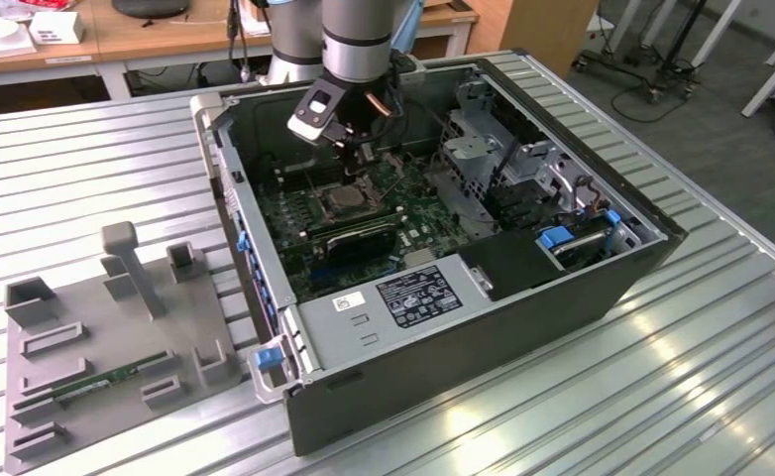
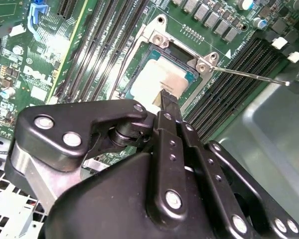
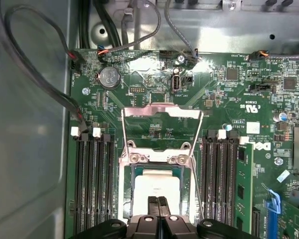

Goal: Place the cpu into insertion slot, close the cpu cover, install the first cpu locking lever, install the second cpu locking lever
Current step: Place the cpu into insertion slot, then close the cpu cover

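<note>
The cpu [image 3: 156, 185] lies flat, silvery face up, in the insertion slot [image 2: 154, 37] on the green motherboard [image 3: 224, 99]. My gripper [image 3: 158, 199] hangs straight over it with its black fingers [image 2: 165, 107] shut together, nothing visible between them, and the tips at the cpu's [image 2: 157, 77] near edge. The cpu cover [image 3: 162, 113] stands swung back from its hinge, so green board shows through its window. A thin locking lever [image 2: 249, 74] sticks out sideways, unlatched. In the exterior view my gripper [image 1: 351, 169] reaches down into the open computer case above the socket.
Memory slots [image 3: 92, 184] flank the socket on both sides. Cables [image 3: 35, 74] loop along the case wall. A black heatsink block [image 1: 361, 243] and a drive cage [image 1: 487, 149] crowd the case. A grey fixture tray [image 1: 44, 407] holding a green memory stick [image 1: 110, 380] sits at the exterior view's left.
</note>
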`<state>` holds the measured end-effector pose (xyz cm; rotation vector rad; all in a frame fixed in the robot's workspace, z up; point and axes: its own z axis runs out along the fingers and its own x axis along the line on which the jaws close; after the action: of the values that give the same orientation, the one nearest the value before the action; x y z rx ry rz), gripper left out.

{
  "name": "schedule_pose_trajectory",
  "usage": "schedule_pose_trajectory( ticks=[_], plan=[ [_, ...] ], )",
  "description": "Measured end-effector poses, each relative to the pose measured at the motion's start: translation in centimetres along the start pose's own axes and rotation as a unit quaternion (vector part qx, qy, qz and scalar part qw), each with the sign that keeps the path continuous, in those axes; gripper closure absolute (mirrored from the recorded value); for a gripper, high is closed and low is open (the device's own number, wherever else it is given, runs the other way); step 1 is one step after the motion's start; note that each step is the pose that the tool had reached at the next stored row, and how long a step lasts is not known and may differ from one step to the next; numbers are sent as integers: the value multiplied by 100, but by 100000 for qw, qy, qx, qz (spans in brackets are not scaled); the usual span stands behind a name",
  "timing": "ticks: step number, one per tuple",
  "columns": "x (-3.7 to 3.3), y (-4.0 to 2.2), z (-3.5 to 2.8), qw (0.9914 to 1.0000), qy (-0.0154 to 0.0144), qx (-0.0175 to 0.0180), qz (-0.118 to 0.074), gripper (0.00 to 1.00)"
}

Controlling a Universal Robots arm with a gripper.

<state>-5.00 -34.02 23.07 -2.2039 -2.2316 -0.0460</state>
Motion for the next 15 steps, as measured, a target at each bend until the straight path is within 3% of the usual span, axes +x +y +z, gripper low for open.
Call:
schedule_pose_trajectory(
  ticks=[2, 4, 10, 15],
  plan=[
    [1, 0, -2, 100000, 21, -11, 1, 89],
    [6, 6, -260, 100000, 2, 0, 1, 89],
    [6, 10, -260, 100000, 0, -1, -8, 89],
    [6, 49, -259, 100000, 2, 1, -2, 89]
  ],
)
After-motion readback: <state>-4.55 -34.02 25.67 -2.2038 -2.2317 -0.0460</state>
